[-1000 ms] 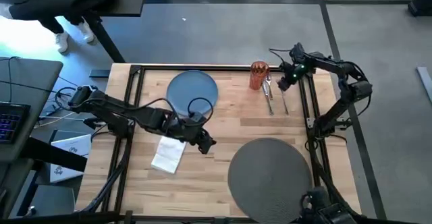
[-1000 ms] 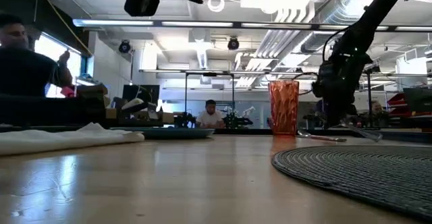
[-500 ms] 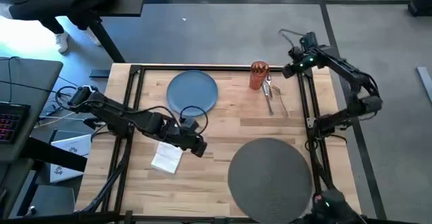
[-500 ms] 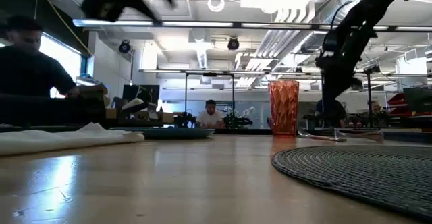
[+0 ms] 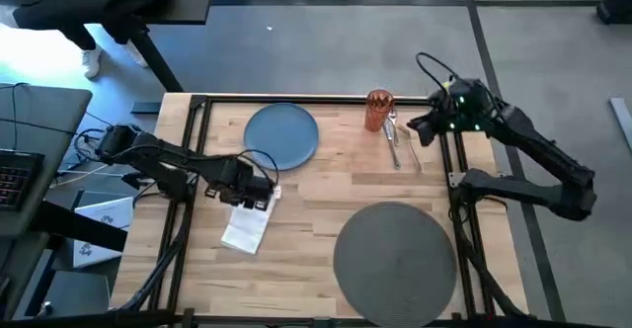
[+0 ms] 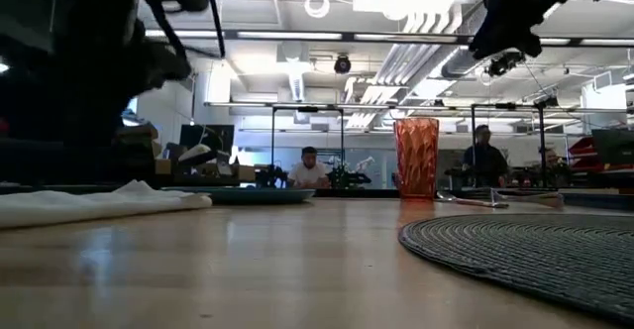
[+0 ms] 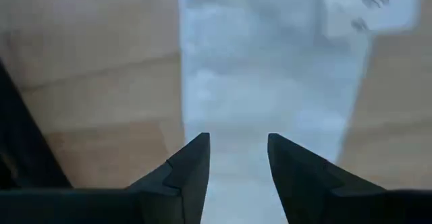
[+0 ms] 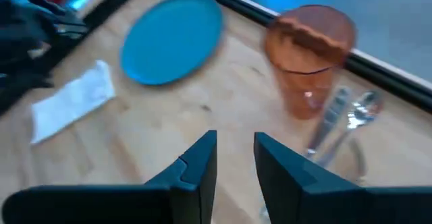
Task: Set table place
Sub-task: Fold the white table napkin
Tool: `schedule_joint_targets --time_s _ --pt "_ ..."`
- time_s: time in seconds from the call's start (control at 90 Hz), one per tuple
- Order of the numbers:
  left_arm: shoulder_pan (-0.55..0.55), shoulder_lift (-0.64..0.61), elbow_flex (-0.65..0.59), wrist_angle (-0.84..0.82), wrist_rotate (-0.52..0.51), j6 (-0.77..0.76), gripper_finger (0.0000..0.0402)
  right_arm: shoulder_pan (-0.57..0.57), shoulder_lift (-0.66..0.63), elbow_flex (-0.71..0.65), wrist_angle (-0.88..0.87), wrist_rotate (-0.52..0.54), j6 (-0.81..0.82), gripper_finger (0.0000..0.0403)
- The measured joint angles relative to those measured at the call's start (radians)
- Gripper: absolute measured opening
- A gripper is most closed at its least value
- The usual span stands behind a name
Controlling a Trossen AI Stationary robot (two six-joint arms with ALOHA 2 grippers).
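Table (image 5: 326, 185): light wooden top with a black rail frame; it carries every item of the place setting.
Mat (image 5: 395, 261): large, round, dark grey; lies at the near edge toward the right corner, bare, so it appears to be the base awaiting the rest of the set.
Plate (image 5: 281, 135): round, blue; lies flat near the far edge, left of centre, well apart from the mat, not yet set on it.
Tumbler (image 5: 378, 111): orange, upright at the far edge, right of centre.
Cutlery (image 5: 400, 142): silver pieces lying together just beside the tumbler, toward the right edge; one of them is a spoon.
Napkin (image 5: 247, 227): white, folded, lying flat left of centre, between the plate and the near edge.
Left gripper (image 5: 259, 196): hangs directly over the napkin's far end; fingers (image 7: 192, 166) are narrowly parted with nothing between them. Judged purpose: positioned to pick up the napkin.
Right gripper (image 5: 423, 130): raised over the far right corner, beside the cutlery; fingers (image 8: 199, 163) narrowly parted, empty. Judged purpose: aimed at the tumbler and cutlery.
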Motion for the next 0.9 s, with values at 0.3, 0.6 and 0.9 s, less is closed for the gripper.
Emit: schedule_joint_targets --time_s 0.3,0.6,0.9 --pt "0.234 -0.016 -0.12 0.241 -0.012 0.283 0.0189 0.236 0.002 0.0 0.007 0.139 0.213 0.0078" --pt "0.295 0.053 -0.121 0.301 -0.081 0.423 0.016 0.41 0.078 0.0 0.041 0.208 0.328 0.0078" --pt "0.28 0.068 -0.093 0.3 -0.076 0.498 0.0091 0.544 0.178 0.0 0.104 0.261 0.388 0.0078"
